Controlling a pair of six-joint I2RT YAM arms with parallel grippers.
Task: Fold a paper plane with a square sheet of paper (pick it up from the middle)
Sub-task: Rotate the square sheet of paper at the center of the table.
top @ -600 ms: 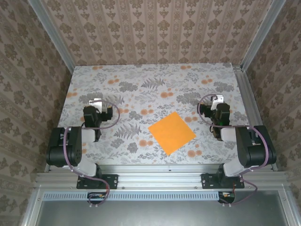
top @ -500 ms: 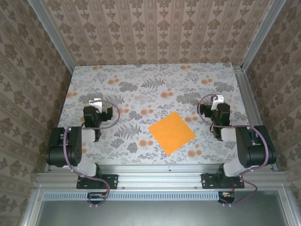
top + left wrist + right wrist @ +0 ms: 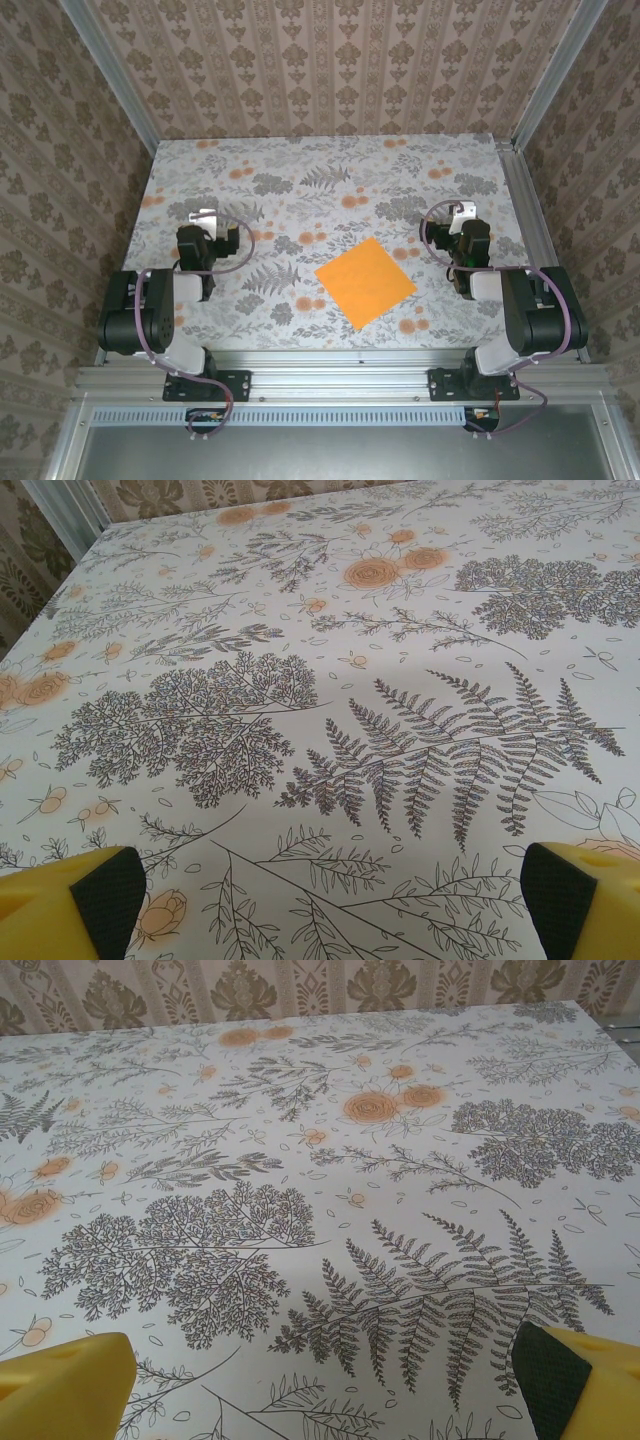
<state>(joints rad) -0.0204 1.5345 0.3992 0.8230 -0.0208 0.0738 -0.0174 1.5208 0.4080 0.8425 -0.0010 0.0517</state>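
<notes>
**So, both grippers loose, orange sheet lying flat between them**

Okay, starting from the left gripper (image 3: 325,905): we see its yellow fingers (image 3: 70,900) spread wide at the two bottom corners of the left wrist view. Nothing sits between them, just printed ferns and roses underneath. Same deal with the right gripper (image 3: 330,1380). Its fingers (image 3: 60,1380) are parted just as wide, holding nothing, over bare pattern.

Moving outward, the square sheet of paper (image 3: 365,282) is our reference for everything else. From the top view it lies flat and unfolded, turned corner-on like a diamond, with no crease we can make out. The left gripper is well off to the sheet's left. The right gripper is near the sheet's right corner and a bit farther back, clearly apart from it. So the sheet sits closer to the right arm, and neither gripper touches it.

Under the sheet the grey floral cloth (image 3: 320,190) spreads out in every direction.
</notes>
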